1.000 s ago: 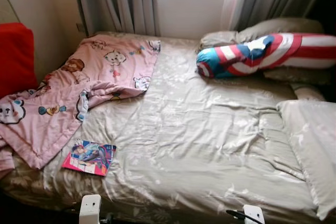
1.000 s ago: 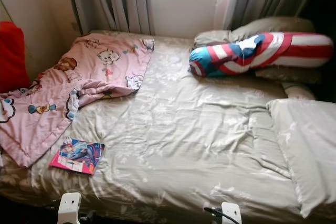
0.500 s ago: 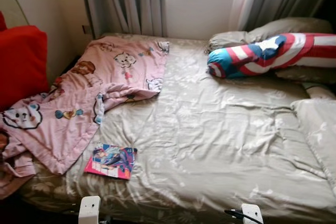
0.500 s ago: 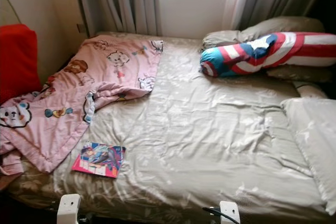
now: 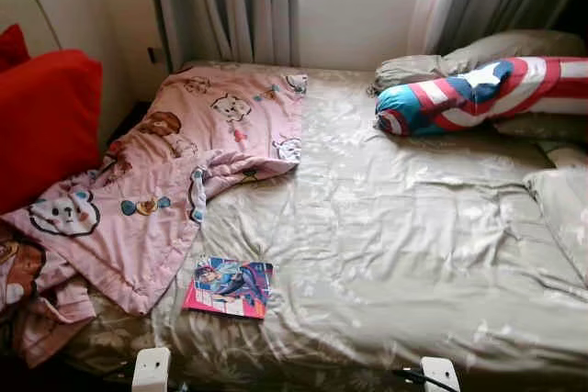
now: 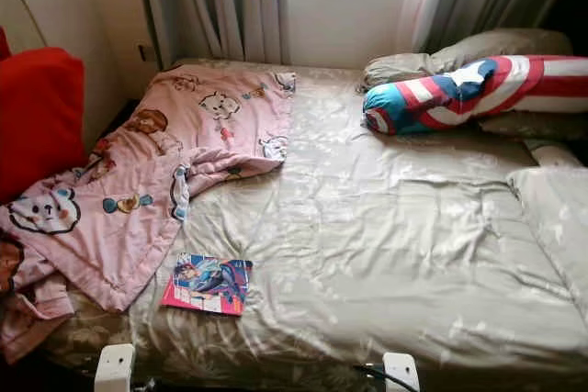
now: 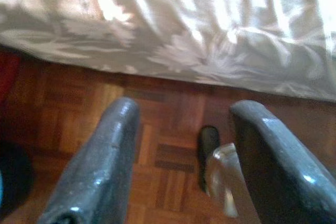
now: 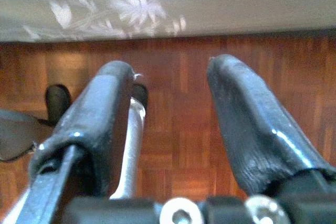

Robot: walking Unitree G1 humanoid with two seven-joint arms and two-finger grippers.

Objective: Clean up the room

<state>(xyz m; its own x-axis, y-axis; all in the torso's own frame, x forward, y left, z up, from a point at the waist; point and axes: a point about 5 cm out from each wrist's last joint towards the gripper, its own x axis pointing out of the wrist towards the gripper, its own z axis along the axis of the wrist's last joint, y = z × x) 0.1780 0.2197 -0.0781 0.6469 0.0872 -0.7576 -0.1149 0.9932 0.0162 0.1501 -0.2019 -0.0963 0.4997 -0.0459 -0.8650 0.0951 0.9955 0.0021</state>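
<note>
— Nothing on the bed [image 5: 386, 254] has moved; only the whole robot has moved toward its left, so the red cushion [image 5: 41, 121] beside the bed's left edge shows more fully and the pillows at the right edge have slid partly out of frame.

— What does that mean for the tidying?

— My guess is it's still surveying. The pink blanket [image 5: 175, 172] lies rumpled over the bed's far-left corner and spills off the left edge; the magazine [image 5: 229, 287] sits near the front edge, just beside the blanket's hem. The striped bolster [image 5: 478, 94] rests against the pillows at the far-right corner.

— And the tools?

— Left tool [image 7: 178, 161] and right tool [image 8: 168, 129] both hang low over the parquet floor [image 8: 178, 145] by the bed's front edge, fingers spread, holding nothing.
</note>
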